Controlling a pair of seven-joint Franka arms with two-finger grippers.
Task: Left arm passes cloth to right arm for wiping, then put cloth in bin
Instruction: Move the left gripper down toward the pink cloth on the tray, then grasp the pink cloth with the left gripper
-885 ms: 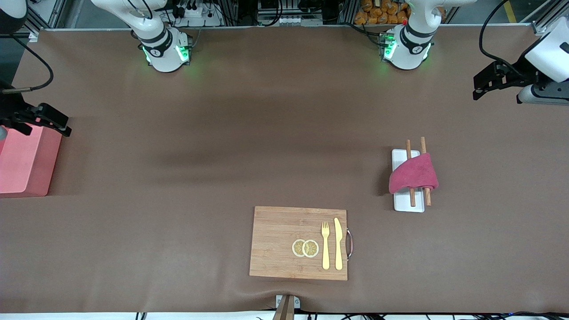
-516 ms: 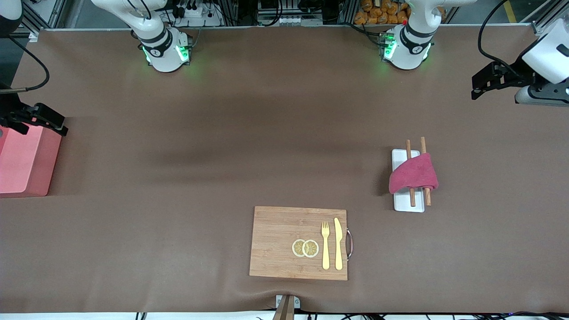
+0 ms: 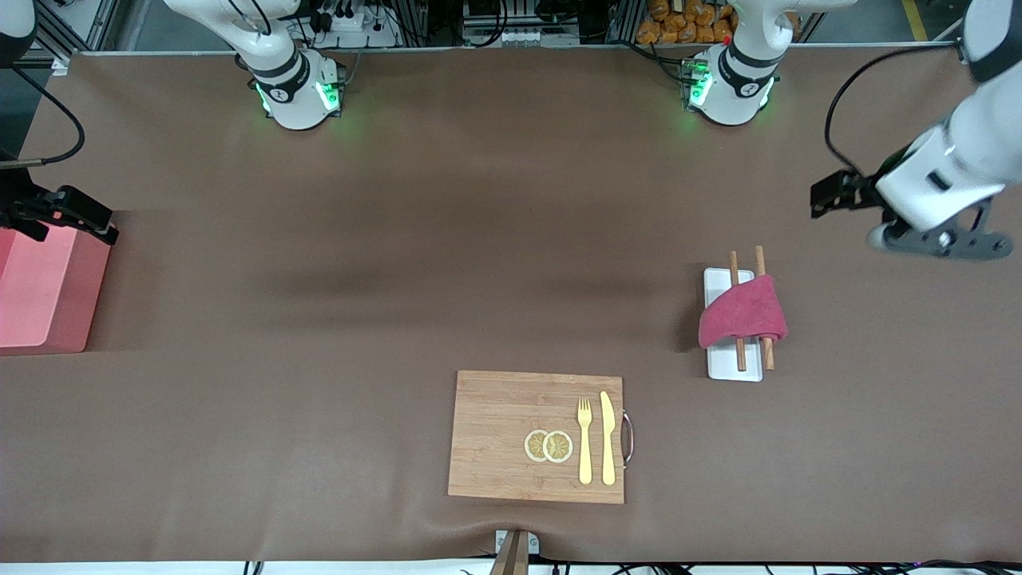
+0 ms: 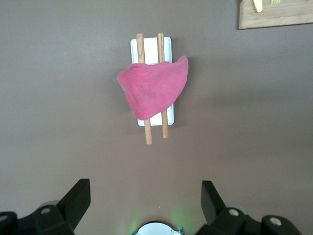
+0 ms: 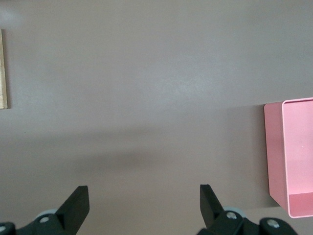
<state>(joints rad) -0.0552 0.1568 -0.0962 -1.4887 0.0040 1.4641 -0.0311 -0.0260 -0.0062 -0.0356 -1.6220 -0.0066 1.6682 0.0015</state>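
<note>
progress: nothing done, pickup, handover, wiping, binning all pending | cloth [image 3: 742, 312]: draped over white tray [image 3: 733, 367], 2 o'clock of wooden board [image 3: 511, 431] | left gripper [image 4: 144, 208]: spread, empty, high over table near cloth | right gripper [image 5: 142, 208]: spread, empty, waiting beside bin [image 3: 44, 295]

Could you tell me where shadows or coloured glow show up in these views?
Front view: green glow from the arm bases tints the table near them, and soft dark bands cross its middle. Left wrist view: the cloth throws a faint shadow beside the white tray. Right wrist view: a dim band crosses the table beside the bin.
</note>
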